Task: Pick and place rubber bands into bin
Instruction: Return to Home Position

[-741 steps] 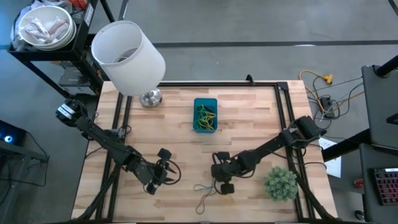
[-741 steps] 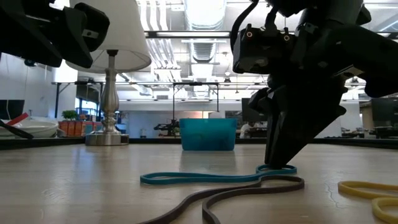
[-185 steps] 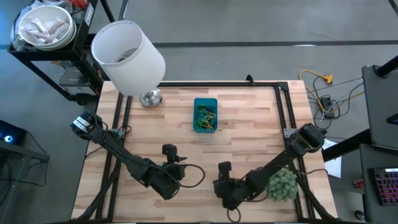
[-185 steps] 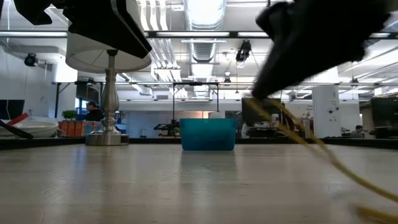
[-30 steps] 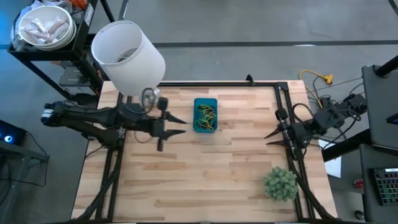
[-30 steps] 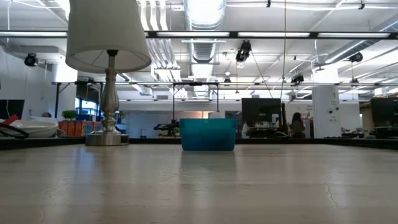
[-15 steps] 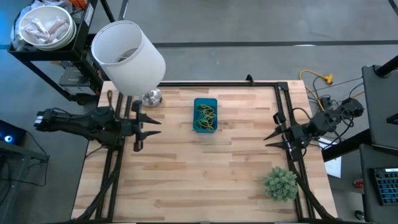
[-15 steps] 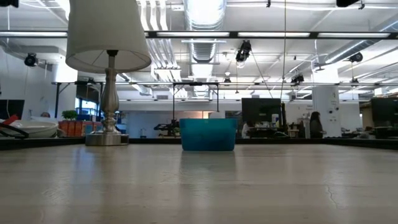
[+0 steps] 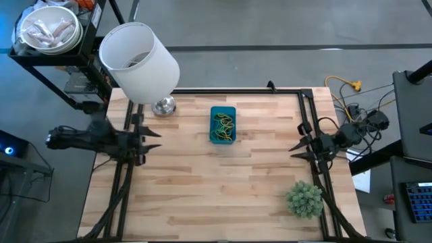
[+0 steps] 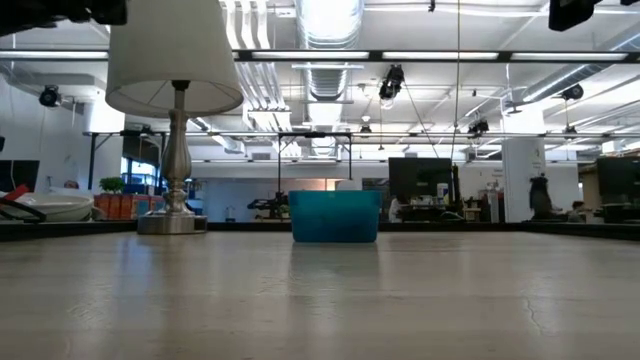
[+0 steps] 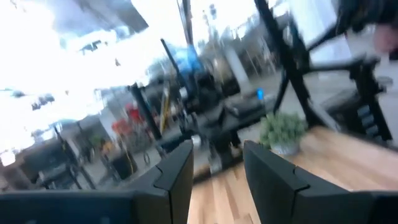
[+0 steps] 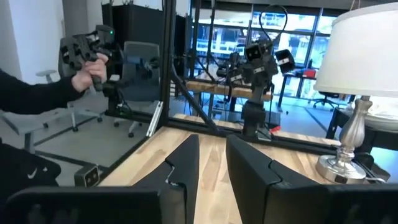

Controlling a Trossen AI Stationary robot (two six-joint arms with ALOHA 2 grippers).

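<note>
L pincer, R pincer, both splayed, at wood table sides

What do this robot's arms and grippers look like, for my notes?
The left arm and right arm are slim, black and jointed. The left gripper and right gripper each end in two flat, angular black fingers. No markings show.

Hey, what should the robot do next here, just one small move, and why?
Probably just park both arms at home rather than reach again. From above, the rubber bands lie in the blue bin, and I see no loose band on the table. The left gripper sits open at the table's left edge and the right gripper open at its right edge, neither holding anything.
</note>
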